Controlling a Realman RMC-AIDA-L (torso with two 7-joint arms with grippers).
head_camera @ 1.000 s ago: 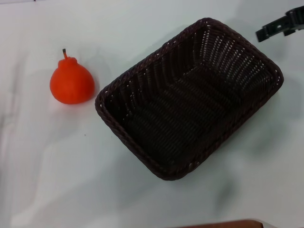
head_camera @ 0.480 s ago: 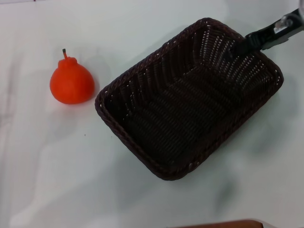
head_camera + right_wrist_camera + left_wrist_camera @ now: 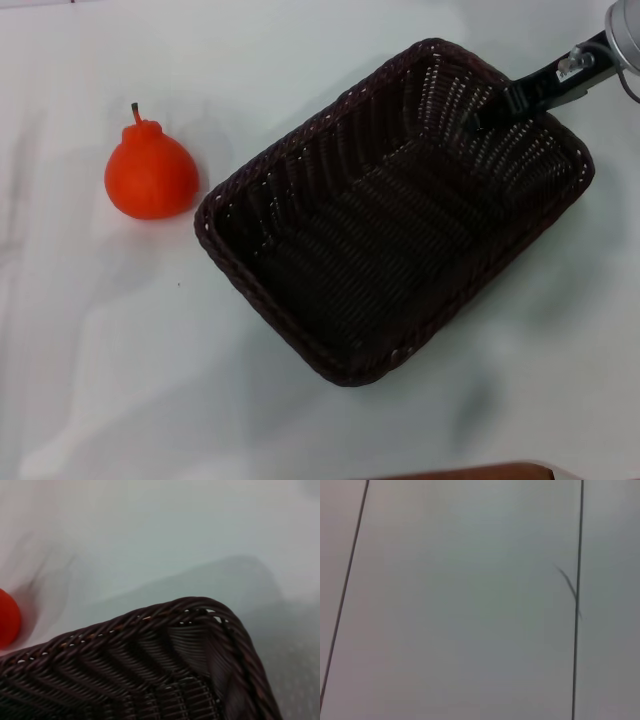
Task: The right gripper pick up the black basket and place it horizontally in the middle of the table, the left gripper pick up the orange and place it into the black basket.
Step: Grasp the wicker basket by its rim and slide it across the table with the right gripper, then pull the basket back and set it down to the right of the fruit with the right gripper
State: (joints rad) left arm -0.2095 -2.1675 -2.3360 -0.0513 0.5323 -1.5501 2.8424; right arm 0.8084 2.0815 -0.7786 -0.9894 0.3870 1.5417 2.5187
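The black basket (image 3: 330, 150) lies empty and skewed on the white table (image 3: 120, 350), right of centre in the head view. The right gripper (image 3: 497, 108) reaches in from the upper right; its black finger (image 3: 530, 92) lies across the basket's far right rim, tip inside the basket. The right wrist view shows a corner of the basket's braided rim (image 3: 150, 622) up close. The orange (image 3: 150, 175) stands upright on the table left of the basket, apart from it; a sliver of it shows in the right wrist view (image 3: 7, 617). The left gripper is out of view.
The left wrist view shows only a plain pale surface with thin dark lines (image 3: 580, 555). A brown edge (image 3: 470, 472) shows at the bottom of the head view. Bare table lies in front of and left of the basket.
The right gripper has come in from the upper right and reached over the basket's far rim into it. The basket has shifted slightly to the left. The orange has not moved.
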